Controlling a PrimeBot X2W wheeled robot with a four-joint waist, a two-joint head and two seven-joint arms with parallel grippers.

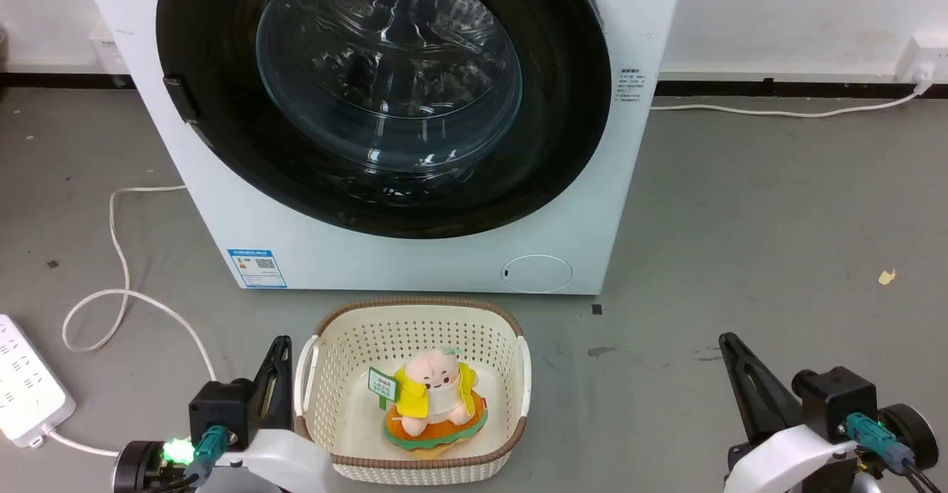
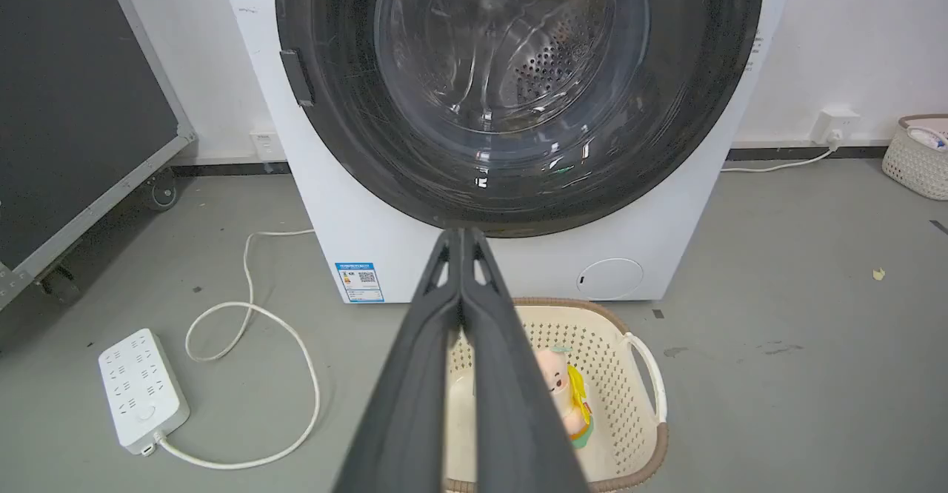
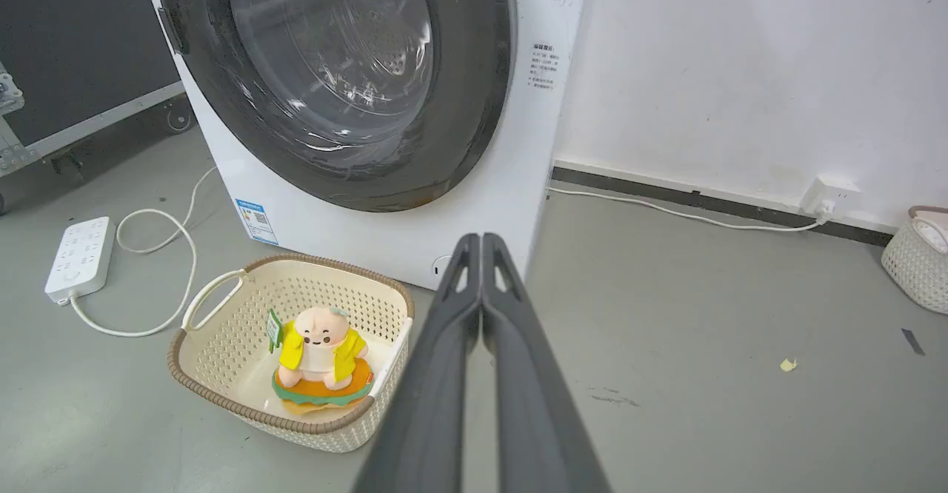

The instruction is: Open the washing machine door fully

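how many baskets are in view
2. The cream basket sits before the washing machine, holding a plush toy; a second basket stands by the wall, far right in the wrist views. Others may be hidden.

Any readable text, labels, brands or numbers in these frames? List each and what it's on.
Nothing can be read outright.
Blue label sticker, lower left of the washing machine front: QR code and print, too small to read.
Grey print block, upper right of that front: too small to read.
Green tag on the plush toy: blurred, unreadable.
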